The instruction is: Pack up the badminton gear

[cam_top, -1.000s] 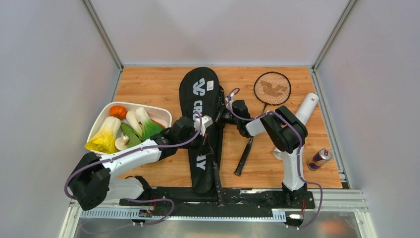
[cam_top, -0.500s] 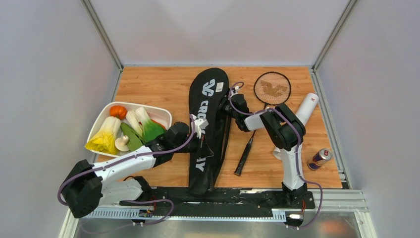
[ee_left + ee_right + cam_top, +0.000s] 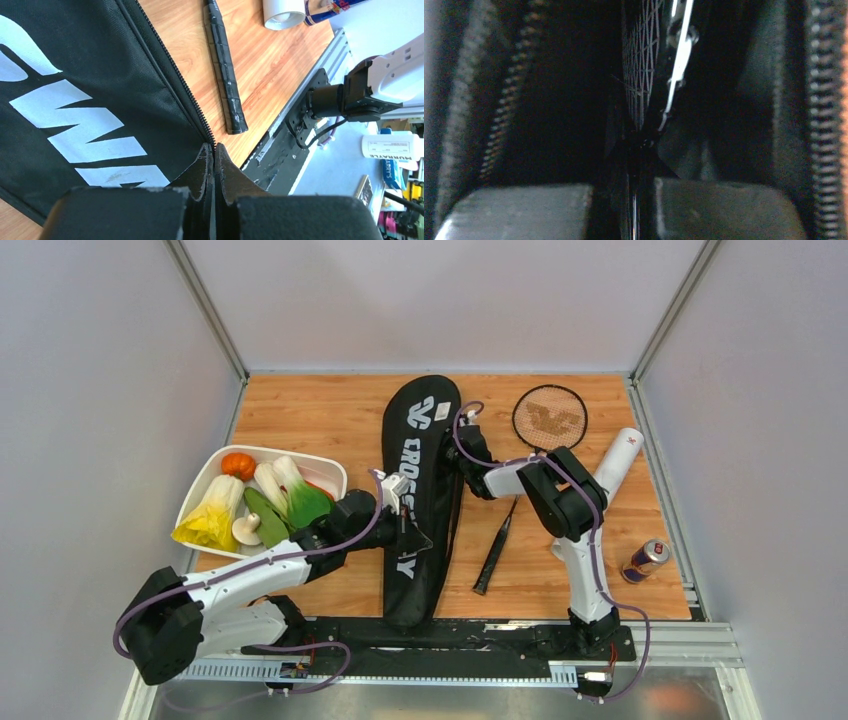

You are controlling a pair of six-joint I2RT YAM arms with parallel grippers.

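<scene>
Black fabric fills most of our view: the CROSSWAY racket bag [image 3: 415,485] lies with its long axis running from the near edge toward the far one, and both pincers sit on its right-hand zip edge. Our left gripper [image 3: 214,150] has its fingers pressed together on the zipper seam at the bag's nearer half, pinching the fabric edge. Our right gripper [image 3: 463,437] is farther up the same edge, reaching into the open mouth. It is just starting to open at the racket inside the bag [image 3: 640,65], whose strings show just ahead of the tips.

The second racket [image 3: 549,418] lies on the wooden table [image 3: 320,410] just outboard of the right gripper, head far and handle near, its shaft nearly parallel to the bag. We judge the right arm the nearer one to it. The next move turns on carrying that racket sideways into the gap between our two grippers. The white tube [image 3: 620,458] lies farther out on that side.
</scene>
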